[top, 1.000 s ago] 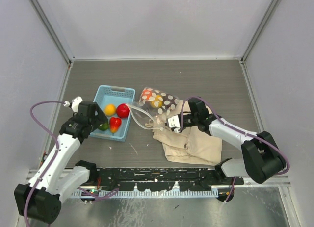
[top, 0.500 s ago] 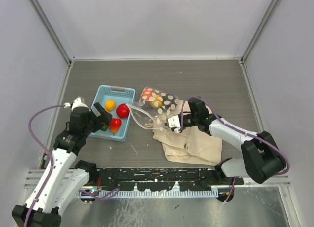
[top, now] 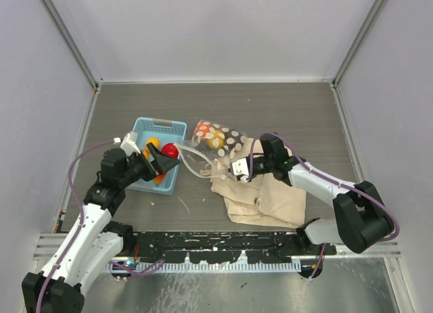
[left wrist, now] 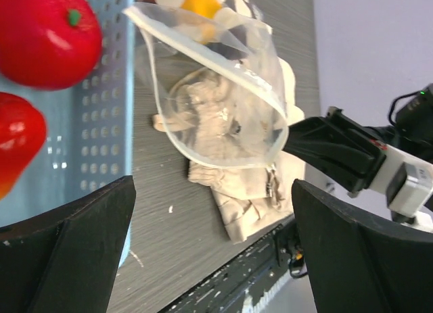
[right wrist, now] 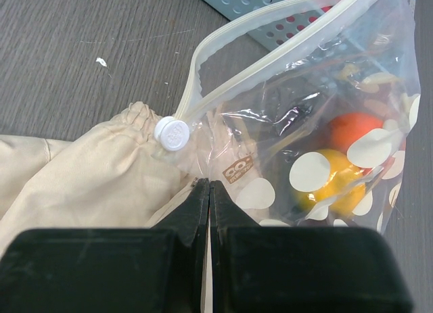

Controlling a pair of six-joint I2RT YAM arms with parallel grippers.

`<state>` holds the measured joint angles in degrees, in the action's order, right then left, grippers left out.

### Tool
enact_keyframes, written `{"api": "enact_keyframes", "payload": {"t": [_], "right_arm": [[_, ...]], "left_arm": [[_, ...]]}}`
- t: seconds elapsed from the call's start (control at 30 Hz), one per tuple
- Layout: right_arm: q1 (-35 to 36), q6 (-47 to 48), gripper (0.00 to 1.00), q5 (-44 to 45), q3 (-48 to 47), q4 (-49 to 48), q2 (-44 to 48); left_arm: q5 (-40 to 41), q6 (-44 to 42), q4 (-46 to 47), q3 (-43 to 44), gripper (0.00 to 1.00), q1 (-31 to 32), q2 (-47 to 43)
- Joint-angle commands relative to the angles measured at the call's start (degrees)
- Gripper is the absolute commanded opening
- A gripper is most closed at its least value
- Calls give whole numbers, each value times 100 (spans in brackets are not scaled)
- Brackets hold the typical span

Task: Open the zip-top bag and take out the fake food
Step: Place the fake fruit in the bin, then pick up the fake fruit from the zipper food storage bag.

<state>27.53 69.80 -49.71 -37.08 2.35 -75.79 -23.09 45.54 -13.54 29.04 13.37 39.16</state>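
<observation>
at the basket's (top: 160, 125) right rim the left tool (top: 164, 163) gapes wide, empty. right tool (top: 233, 168) is clamped on the zip-top bag's (top: 215, 149) near edge, its mouth open leftward, fake food (right wrist: 352, 132) inside.

Open mouth of zip-top bag (top: 220, 141) facing basket (top: 160, 122), basket wall just beside it, cloth bag (top: 270, 199) under near edge
</observation>
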Motion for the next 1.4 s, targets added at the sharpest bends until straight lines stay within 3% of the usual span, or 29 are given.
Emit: {"api": "enact_keyframes", "payload": {"t": [0.0,0.27,0.6,0.8,1.37], "right_arm": [[-45,112,5,-166,-246,3,40],[-62,117,5,-237,-284,87,87],[-201,-141,5,-632,-356,149,354],[-197,-151,5,-787,-435,319,414],[-204,-42,4,-1336,-766,1007,524]], "left_arm": [[-788,467,1270,-163,100,58,151],[-312,570,1803,-258,95,878,611],[49,562,2123,-116,78,1474,1324],[228,559,2202,-9,69,1587,1544],[375,596,2329,215,61,1687,1622]]}}
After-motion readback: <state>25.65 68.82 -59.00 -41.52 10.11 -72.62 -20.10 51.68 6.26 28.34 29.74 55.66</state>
